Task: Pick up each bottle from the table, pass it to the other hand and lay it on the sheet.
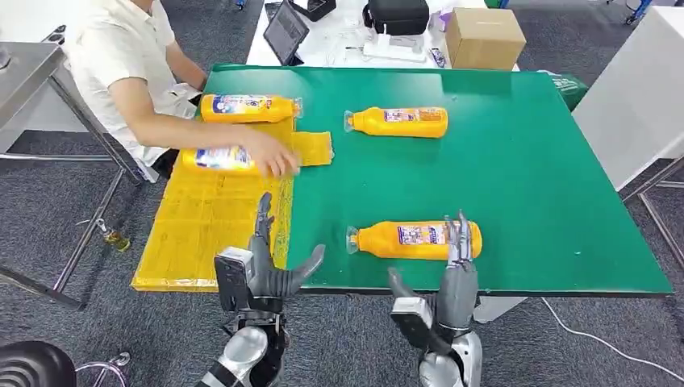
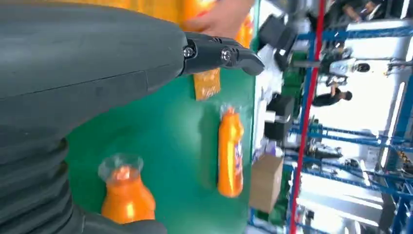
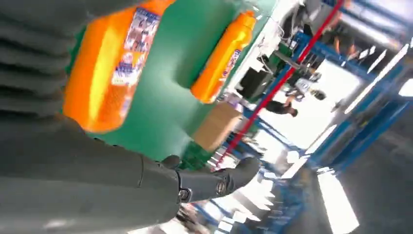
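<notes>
A: Nearest the camera, the left robot hand (image 1: 266,270) sits at the table's front edge, fingers spread and holding nothing, over the near corner of the yellow sheet (image 1: 206,222).

B: And the right robot hand (image 1: 456,274)?

A: Also released, fingers pointing up beside the base end of the near bottle (image 1: 415,239), which lies on its side on the green table (image 1: 524,177). The fingertips do not touch it.

B: Further out?

A: A second bottle (image 1: 397,121) lies on bare table toward the far side. Two more are at the sheet: one (image 1: 216,159) lying on it under a person's hand (image 1: 274,157), another (image 1: 248,107) beyond it at the sheet's far end.

B: Behind the table?

A: A cardboard box (image 1: 484,36) and a tablet (image 1: 285,32) on a white surface.
</notes>
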